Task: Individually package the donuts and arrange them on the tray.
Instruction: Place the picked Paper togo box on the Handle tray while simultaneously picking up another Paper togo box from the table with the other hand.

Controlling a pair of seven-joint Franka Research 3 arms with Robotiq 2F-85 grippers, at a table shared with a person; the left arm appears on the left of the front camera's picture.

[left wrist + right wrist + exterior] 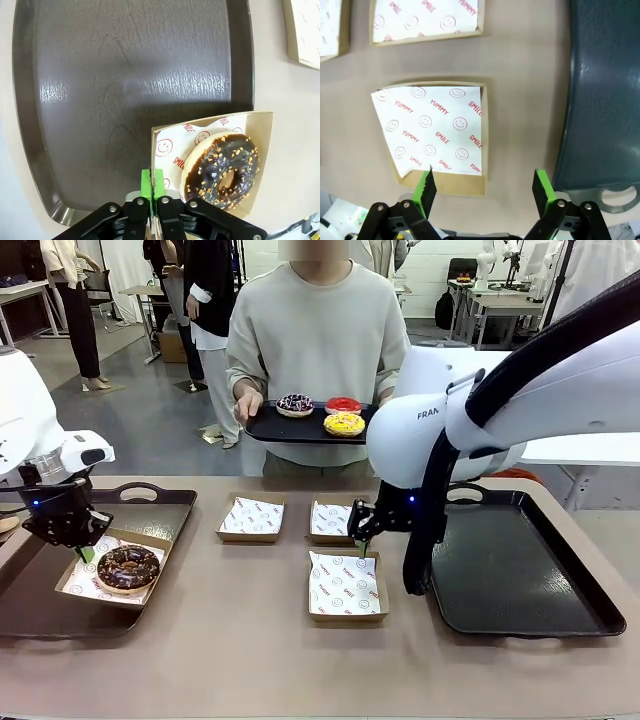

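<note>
A chocolate donut (128,568) with nut crumbs lies in a paper-lined box (150,540) held over the right rim of the dark left tray (160,502). My left gripper (78,545) is shut on that box's rim. The left wrist view shows the green pads (152,181) pinching the rim of the box (262,130) beside the donut (222,167). My right gripper (362,540) hangs open over the near edge of an empty lined box (345,585); its wrist view shows this box (435,130) ahead of the open gripper (484,182). A person holds a black tray (262,427) with a dark sprinkled donut (295,405), a red donut (343,405) and a yellow donut (344,424).
Two more empty lined boxes (252,517) (332,520) sit mid-table. A dark tray (540,570) lies at the right, its rim (605,90) beside my right gripper. The left tray's floor (125,75) is bare past the donut box.
</note>
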